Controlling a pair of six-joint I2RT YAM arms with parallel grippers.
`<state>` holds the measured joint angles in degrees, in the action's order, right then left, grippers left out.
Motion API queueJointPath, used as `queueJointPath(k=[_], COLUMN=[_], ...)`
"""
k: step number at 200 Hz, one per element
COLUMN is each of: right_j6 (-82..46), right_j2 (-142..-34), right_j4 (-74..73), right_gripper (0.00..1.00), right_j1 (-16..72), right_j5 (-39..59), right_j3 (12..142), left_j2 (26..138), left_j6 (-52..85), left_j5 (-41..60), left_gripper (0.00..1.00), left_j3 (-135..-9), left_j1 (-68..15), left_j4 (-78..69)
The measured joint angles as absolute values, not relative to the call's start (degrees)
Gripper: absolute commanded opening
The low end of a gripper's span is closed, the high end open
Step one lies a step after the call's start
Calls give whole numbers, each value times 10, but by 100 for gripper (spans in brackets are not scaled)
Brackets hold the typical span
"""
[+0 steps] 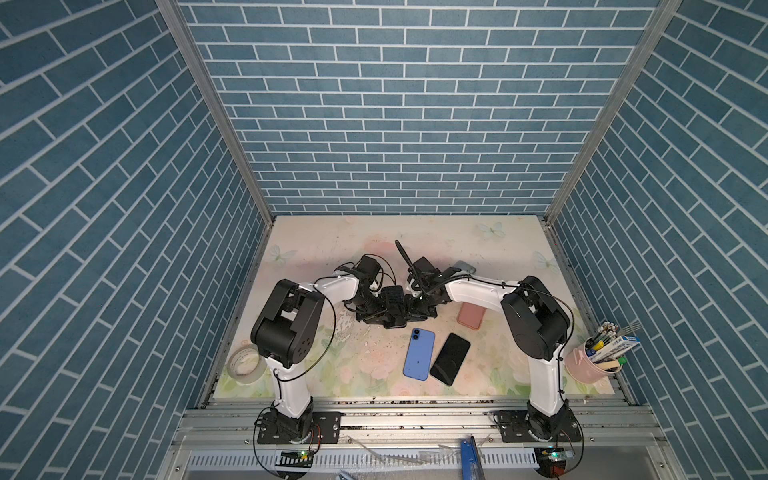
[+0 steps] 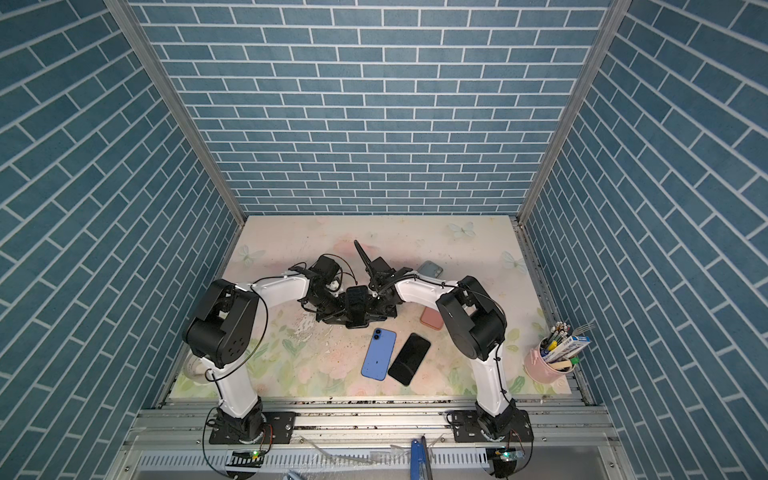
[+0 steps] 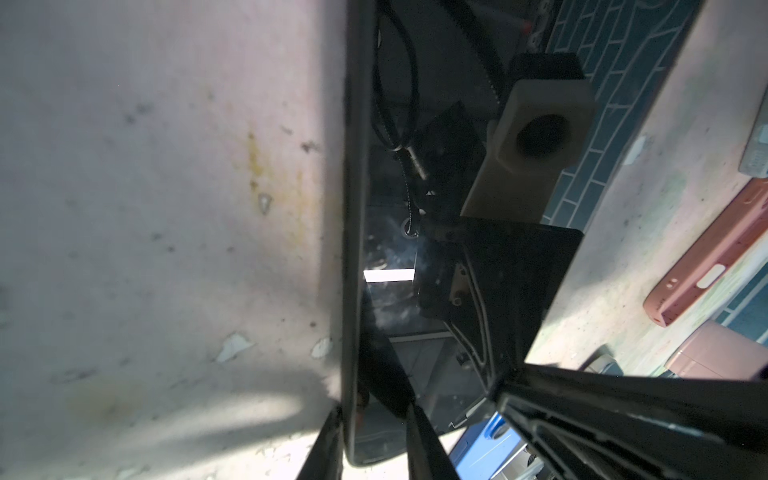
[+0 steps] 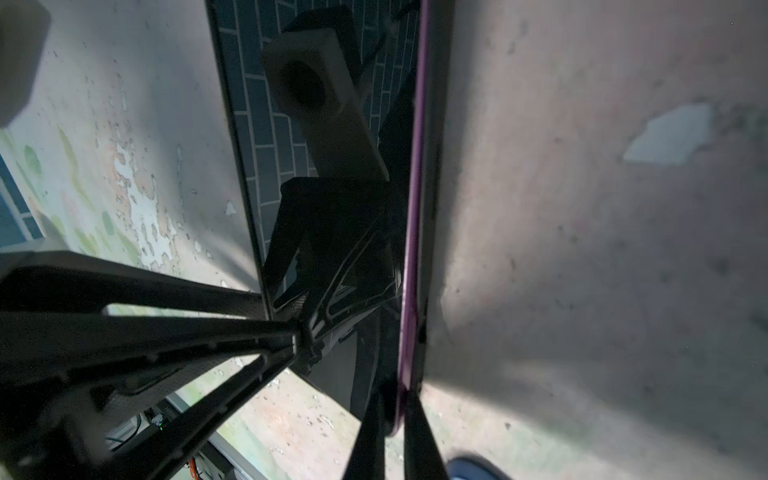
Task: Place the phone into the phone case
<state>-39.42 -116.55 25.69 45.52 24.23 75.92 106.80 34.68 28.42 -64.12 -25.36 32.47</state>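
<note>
Top views both show the floral table (image 1: pixel 332 374), where a pink case (image 1: pixel 471 316) lies flat right of centre. Over the middle, a dark, purple-edged phone (image 4: pixel 353 228) lies flat. The left gripper (image 3: pixel 374 432) and right gripper (image 4: pixel 395 419) are at its side edges, jaws narrow.

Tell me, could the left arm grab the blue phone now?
Probably not yet: the left gripper is at the edge of a dark phone, shared with the right gripper. The blue phone lies uncovered close by.

Flat phone (image 1: pixel 403 257) blocks middle, blue phone (image 1: pixel 419 354) front, back mat (image 1: pixel 436 230) open
</note>
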Motion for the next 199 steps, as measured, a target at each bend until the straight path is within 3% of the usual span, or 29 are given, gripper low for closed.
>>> queueJointPath(k=[32, 61, 90, 199], right_j6=[-383, -356, -337, -326], right_j2=[-1122, -1093, -1074, -1115], right_j4=[194, 218, 243, 261], right_gripper=[32, 29, 20, 20], right_j1=[461, 471, 463, 432], right_j5=[247, 217, 187, 231], right_j3=[697, 681, 682, 753], left_j2=[1051, 1035, 1030, 1060], left_j6=[348, 350, 350, 349], left_j5=[274, 252, 231, 220], left_gripper=[28, 28, 28, 28], left_j3=[-624, -611, -611, -653], left_j1=[-256, -263, -265, -264], left_j4=[307, 299, 303, 323])
